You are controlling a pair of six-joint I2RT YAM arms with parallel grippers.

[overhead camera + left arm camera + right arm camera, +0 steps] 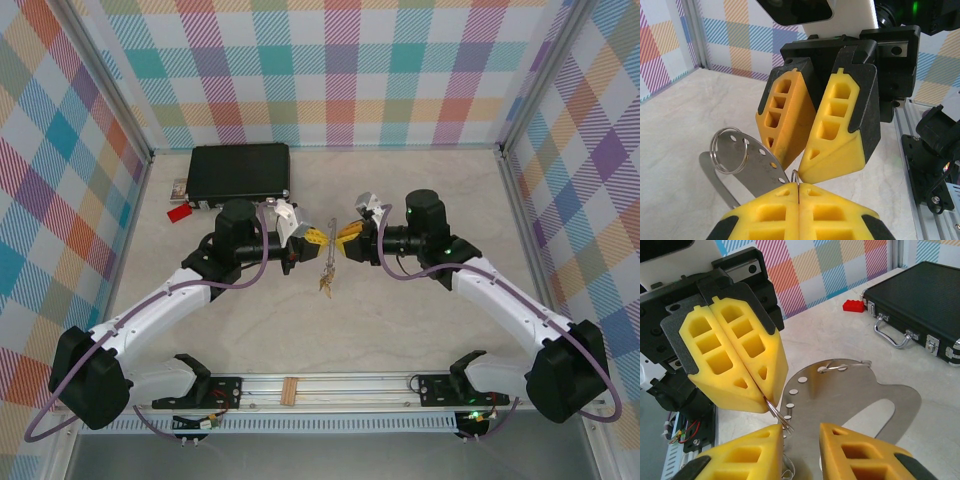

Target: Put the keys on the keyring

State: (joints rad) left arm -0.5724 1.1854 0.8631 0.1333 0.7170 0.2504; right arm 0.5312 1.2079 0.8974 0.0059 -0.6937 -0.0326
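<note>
Left gripper (pixel 799 192) is clenching tight on the thin silver wire keyring (pixel 796 176). Only a sliver of loop is poking past the yellow pads, mid-table between the two arms. Right gripper (pixel 800 432) is facing it tip to tip, jaws standing partly apart, gripping nothing I can make out.

A flat silver metal plate (pixel 840 390) with a row of holes and a slot is hanging upright between the two sets of tips, right by the loop; touching or not, cannot tell. A second wire ring (pixel 730 150) is threading one of the plate's holes. A small brassy cluster is dangling at the plate's near end, probably the keys (pixel 325 284), too small to confirm. A black hard case (pixel 240 172) and a small red block (pixel 180 212) are sitting far left, close together.

My read of the step: handing the keyring over from left to right.
- **Left:** should be holding the wire rigid.
- **Right:** should be closing on the ring or plate at the left tips to take it over, not tugging outward.
- **Risk:** the plate is crowding the tips and may snag.
</note>
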